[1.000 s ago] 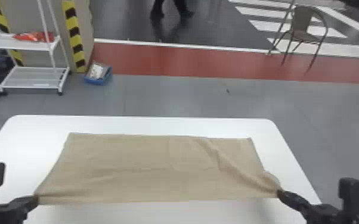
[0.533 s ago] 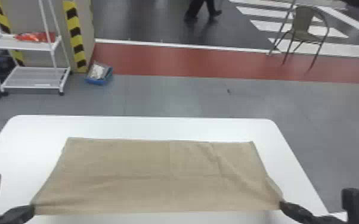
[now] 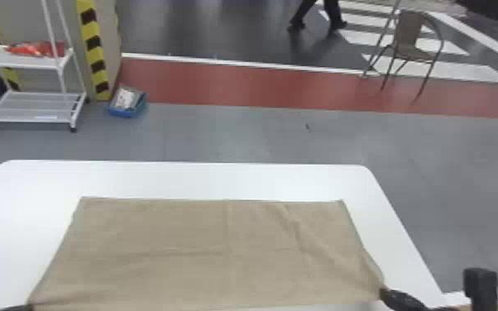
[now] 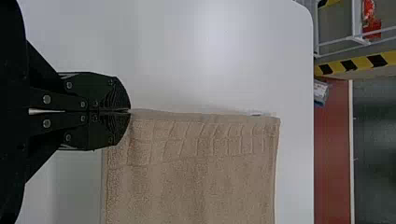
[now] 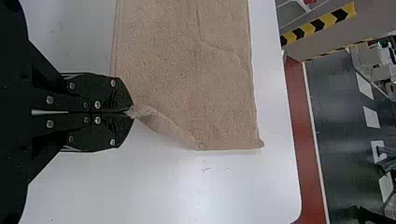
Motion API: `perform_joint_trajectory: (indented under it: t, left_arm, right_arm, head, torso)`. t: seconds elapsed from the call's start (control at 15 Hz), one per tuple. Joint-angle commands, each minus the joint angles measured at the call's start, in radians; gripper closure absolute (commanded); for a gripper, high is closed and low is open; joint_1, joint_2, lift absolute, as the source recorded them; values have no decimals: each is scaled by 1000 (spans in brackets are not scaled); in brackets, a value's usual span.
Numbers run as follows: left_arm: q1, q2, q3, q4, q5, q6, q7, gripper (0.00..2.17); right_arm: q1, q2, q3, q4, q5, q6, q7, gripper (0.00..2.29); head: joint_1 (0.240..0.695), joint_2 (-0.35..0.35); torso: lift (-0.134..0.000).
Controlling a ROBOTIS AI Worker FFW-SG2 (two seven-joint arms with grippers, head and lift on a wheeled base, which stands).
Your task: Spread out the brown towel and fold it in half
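The brown towel (image 3: 202, 252) lies spread as a wide rectangle on the white table, its near edge held between both grippers. My left gripper (image 3: 29, 307) is at the towel's near left corner; in the left wrist view the left gripper (image 4: 130, 111) is shut on that corner of the towel (image 4: 201, 172). At the near right corner is my right gripper (image 3: 383, 293). The right wrist view has the right gripper (image 5: 132, 112) shut on a bunched corner of the towel (image 5: 191, 84), with the side edge curling up beside it. Faint creases cross the towel's right half.
White table (image 3: 186, 178) surface surrounds the towel, with a rounded far edge. Beyond it on the floor stand a white shelf rack (image 3: 33, 107), a blue bin (image 3: 126, 108) and a chair (image 3: 415, 45).
Both grippers have moved toward the robot and slightly outward, still holding the corners. The towel has slid nearer with them, and its right side looks straighter.
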Motion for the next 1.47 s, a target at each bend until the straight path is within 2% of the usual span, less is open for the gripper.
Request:
perform_joint_trajectory:
  t: [0.0, 0.07, 0.13, 0.2, 0.33, 0.47, 0.67, 0.73, 0.8, 0.87, 0.93, 1.07, 1.27, 1.4]
  left_arm:
    - [-3, -3, -4, 1, -1, -20, 5, 1521]
    - [-3, -3, -4, 0, 1, -23, 7, 1153]
    - [-3, -1, -4, -2, -1, -20, 13, 552]
    - [-3, -3, 2, -5, -16, -20, 18, 43]
    - [-3, 0, 21, -17, -22, -29, 67, 12]
    - [-8, 0, 34, -20, -36, -42, 67, 26]
    - [-13, 5, 31, -13, -53, -78, 61, 33]
    - [-5, 6, 28, 4, -73, -152, 48, 36]
    - [15, 8, 28, 35, -93, -299, 25, 33]
    - [23, 12, 31, 70, -104, -404, 2, 33]
    - [21, 20, 39, 104, -104, -459, -18, 33]
    - [17, 31, 62, 176, -96, -603, -80, 33]
    - [20, 63, 65, 283, -111, -885, -131, 29]
    - [35, 94, 65, 355, -156, -1115, -156, 29]
  right_arm:
    - [-6, 5, 8, 0, 1, 0, -9, 886]
    - [-6, 5, 9, 0, 1, -6, -12, 400]
    - [-6, 5, 9, 0, 1, -6, -12, 151]
    - [-6, 6, 5, 0, -1, -3, -12, 9]
    - [7, 9, -34, -31, -33, 10, -9, 12]
    - [10, 11, -89, -48, -59, 13, -7, 33]
    - [10, 20, -129, -78, -57, 0, -9, 56]
    - [27, 25, -127, -89, -50, -70, 2, 124]
    - [58, 25, -119, -89, -48, -230, 6, 221]
    - [75, 25, -118, -75, -36, -386, 13, 238]
    - [75, 20, -118, -55, -20, -472, 25, 238]
    - [69, -4, -113, -43, 42, -509, 39, 238]
    - [67, -4, -86, -41, 131, -653, 72, 238]
    - [56, -12, -87, -34, 151, -674, 77, 238]
  head:
    - [695, -213]
    - [695, -211]
    - [695, -209]
    - [695, -207]
    - [695, -200]
    - [695, -180]
    - [695, -194]
    - [695, -209]
    - [695, -211]
    - [695, -210]
    - [695, -207]
    - [695, -194]
    - [695, -177]
    - [695, -157]
  torso:
    - [0]
    - [0]
    - [0]
    - [0]
    - [0]
    - [0]
    - [0]
    - [0]
    - [0]
    - [0]
    - [0]
    - [0]
    - [0]
    - [0]
